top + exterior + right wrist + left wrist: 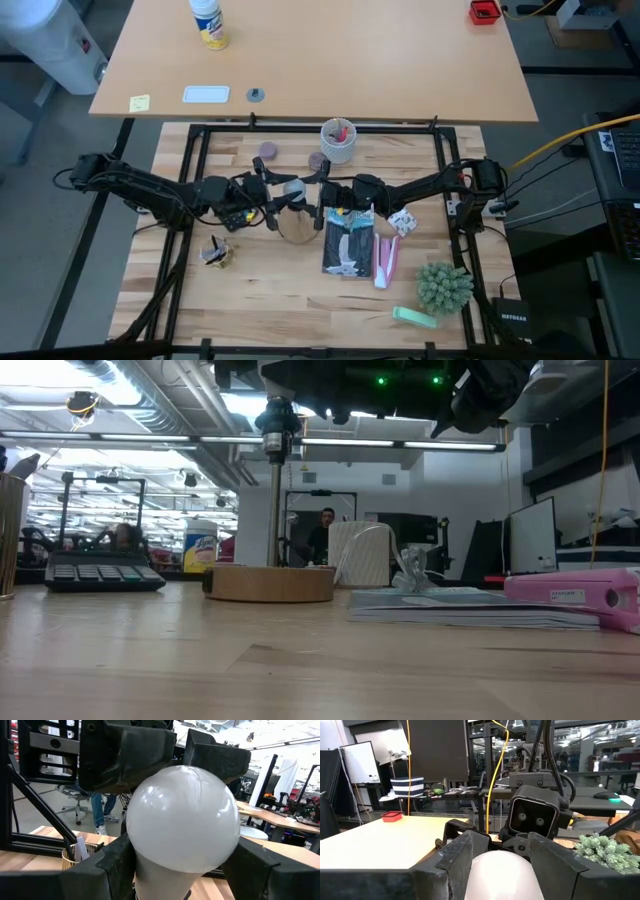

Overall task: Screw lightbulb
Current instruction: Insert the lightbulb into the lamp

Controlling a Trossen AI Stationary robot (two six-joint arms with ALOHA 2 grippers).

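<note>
The lightbulb (182,817) is clamped by both the left gripper (502,865) and the right gripper (182,865); its base should be kept square above the socket post (274,500) before turning.

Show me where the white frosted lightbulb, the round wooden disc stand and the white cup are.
white frosted lightbulb (182,815), right wrist view, on its glass dome.
round wooden disc stand (270,583), low view, on the disc's side.
white cup (338,151), high view, on its outer wall.

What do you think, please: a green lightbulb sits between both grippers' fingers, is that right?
Not quite: the lightbulb is white, not green, as the right wrist view shows. It does sit between the fingers of the left gripper and the right gripper.
</note>
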